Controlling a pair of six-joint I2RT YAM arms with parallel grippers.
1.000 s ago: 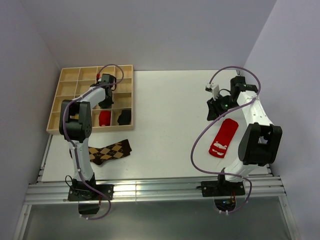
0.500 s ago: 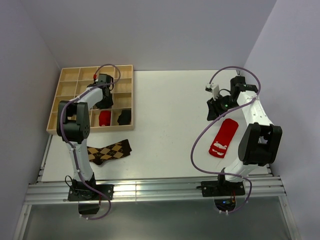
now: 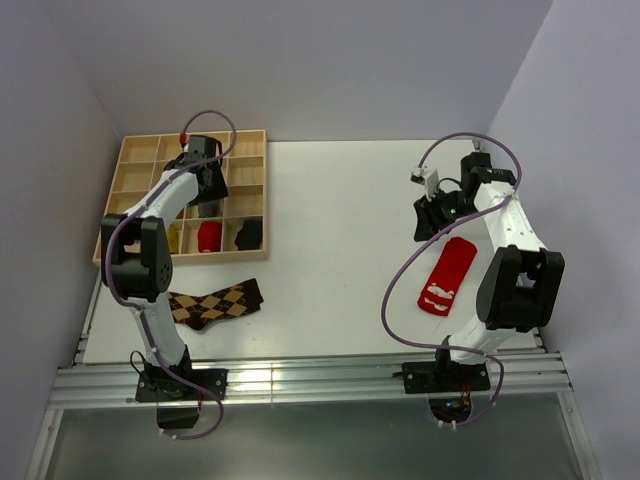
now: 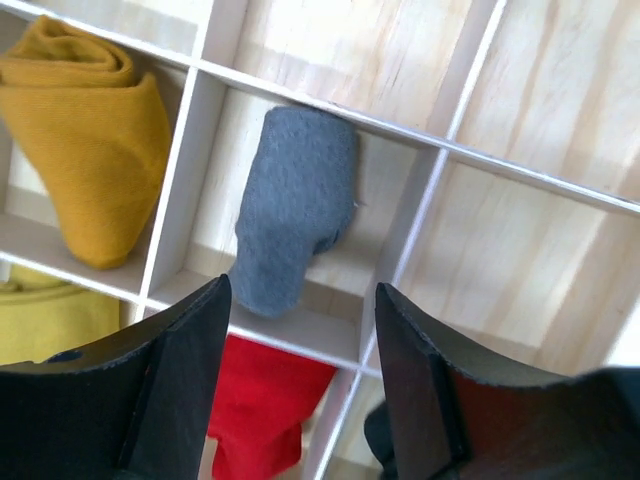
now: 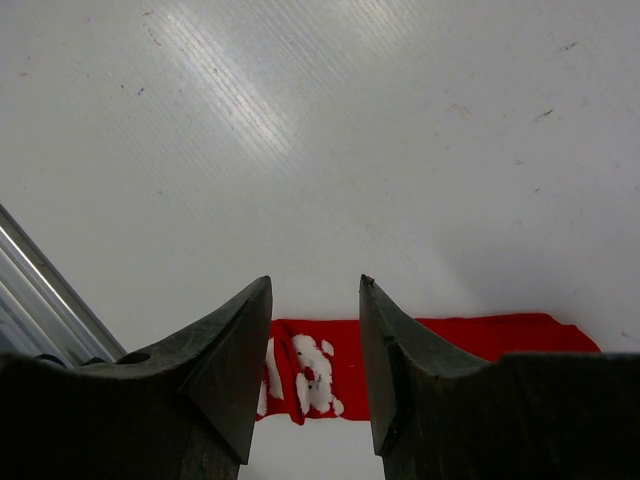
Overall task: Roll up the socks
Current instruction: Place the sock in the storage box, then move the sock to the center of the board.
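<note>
The grey sock bundle (image 4: 295, 210) lies slumped in one cell of the wooden tray (image 3: 130, 150). In the left wrist view it sits at 12 o'clock from the left claw (image 4: 302, 285), its near end showing in the gap between the tips. The claw's two fingers are spread wide and pinch nothing. A mustard bundle (image 4: 85, 150) fills the cell at 9 o'clock from the grey one, and a red bundle (image 4: 262, 410) fills the cell at 6 o'clock, lower in the same gap.

From above, an argyle sock (image 3: 215, 303) lies flat on the table (image 3: 330, 200), at 6 o'clock from the tray. Well apart at 3 o'clock, a red sock (image 3: 447, 275) with white marks lies flat. The right claw (image 3: 432, 215) hangs near its 11 o'clock end. In the right wrist view this sock runs across at 6 o'clock beyond the spread, empty fingers.
</note>
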